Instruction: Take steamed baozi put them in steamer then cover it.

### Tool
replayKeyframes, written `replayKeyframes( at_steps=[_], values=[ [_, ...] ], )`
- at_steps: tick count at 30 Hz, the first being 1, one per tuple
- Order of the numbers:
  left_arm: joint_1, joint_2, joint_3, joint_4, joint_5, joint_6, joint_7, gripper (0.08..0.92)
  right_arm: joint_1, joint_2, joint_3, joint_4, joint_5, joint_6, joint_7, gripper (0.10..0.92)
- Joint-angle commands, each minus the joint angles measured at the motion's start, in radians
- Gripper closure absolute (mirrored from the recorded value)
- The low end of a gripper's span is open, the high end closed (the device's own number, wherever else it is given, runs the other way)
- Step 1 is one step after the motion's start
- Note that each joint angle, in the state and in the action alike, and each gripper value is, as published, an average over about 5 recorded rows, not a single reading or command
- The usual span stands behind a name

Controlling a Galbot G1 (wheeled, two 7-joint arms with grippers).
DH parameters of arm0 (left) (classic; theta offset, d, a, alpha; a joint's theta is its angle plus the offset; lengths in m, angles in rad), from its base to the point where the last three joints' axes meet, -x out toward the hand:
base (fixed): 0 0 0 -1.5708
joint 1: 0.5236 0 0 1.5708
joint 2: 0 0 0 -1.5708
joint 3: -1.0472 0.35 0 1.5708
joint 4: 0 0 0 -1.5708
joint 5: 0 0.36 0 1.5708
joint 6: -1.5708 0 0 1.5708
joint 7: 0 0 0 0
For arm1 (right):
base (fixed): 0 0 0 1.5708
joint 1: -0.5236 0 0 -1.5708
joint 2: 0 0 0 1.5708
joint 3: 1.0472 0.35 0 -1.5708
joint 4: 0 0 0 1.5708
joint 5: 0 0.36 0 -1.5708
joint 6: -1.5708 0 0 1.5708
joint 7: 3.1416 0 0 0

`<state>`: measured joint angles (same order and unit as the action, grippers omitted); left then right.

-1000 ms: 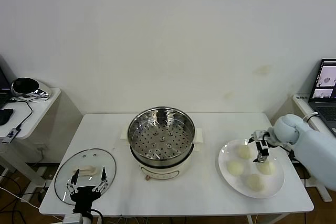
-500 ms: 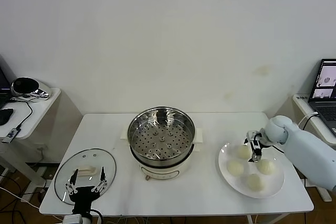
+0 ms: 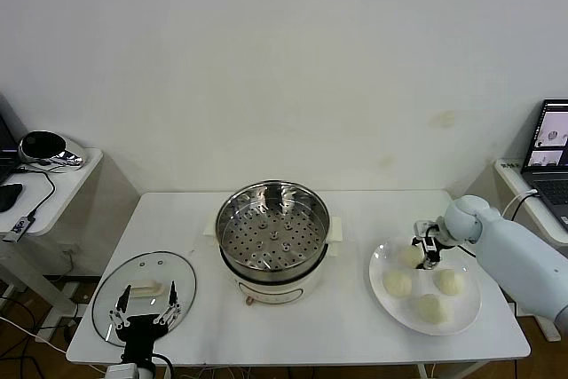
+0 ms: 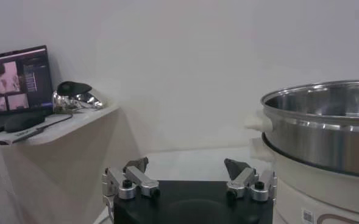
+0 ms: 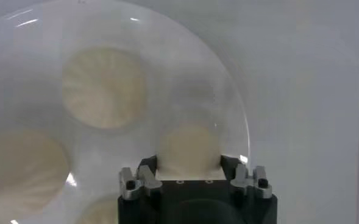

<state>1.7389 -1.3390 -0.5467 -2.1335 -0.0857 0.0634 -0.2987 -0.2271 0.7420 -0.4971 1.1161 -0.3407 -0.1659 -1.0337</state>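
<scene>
The right arm reaches in from three o'clock, elbow bent, its right gripper (image 3: pixel 428 253) lowered with the fingers (image 5: pixel 147 177) closed in against both sides of a steamed baozi (image 5: pixel 189 147). The left gripper (image 3: pixel 142 311) sits parked at seven o'clock, fingers spread wide

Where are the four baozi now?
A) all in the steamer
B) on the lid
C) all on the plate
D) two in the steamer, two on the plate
C: all four baozi sit on the plate; the steamer tray is bare.
</scene>
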Motion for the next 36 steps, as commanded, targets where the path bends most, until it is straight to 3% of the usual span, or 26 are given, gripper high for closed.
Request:
replayKeyframes(
  at_steps=[1, 8, 15, 20, 25, 36],
  values=[
    [0.001, 0.001, 0.0, 0.001, -0.002, 0.0, 0.0, 0.177, 0.068, -0.076, -0.061, 0.083, 0.076, 0.007, -0.006, 0.434],
    [0.004, 0.01, 0.001, -0.004, -0.031, 0.0, 0.002, 0.177, 0.309, -0.216, -0.22, 0.276, 0.276, 0.007, -0.016, 0.44],
    [0.004, 0.017, 0.014, 0.0, -0.096, -0.005, 0.009, 0.177, 0.615, -0.207, -0.429, 0.378, 0.48, 0.038, 0.009, 0.432],
    [0.012, 0.017, 0.023, -0.004, -0.098, -0.021, 0.013, 0.177, 0.821, -0.076, -0.609, 0.37, 0.624, 0.073, 0.052, 0.431],
    [0.024, 0.022, 0.019, -0.004, -0.1, -0.028, 0.013, 0.177, 0.916, 0.106, -0.718, 0.319, 0.675, 0.145, 0.081, 0.431],
    [0.038, 0.012, 0.015, -0.022, -0.1, -0.036, 0.013, 0.177, 0.871, 0.488, -0.818, 0.082, 0.52, 0.38, 0.12, 0.423]
  ],
)
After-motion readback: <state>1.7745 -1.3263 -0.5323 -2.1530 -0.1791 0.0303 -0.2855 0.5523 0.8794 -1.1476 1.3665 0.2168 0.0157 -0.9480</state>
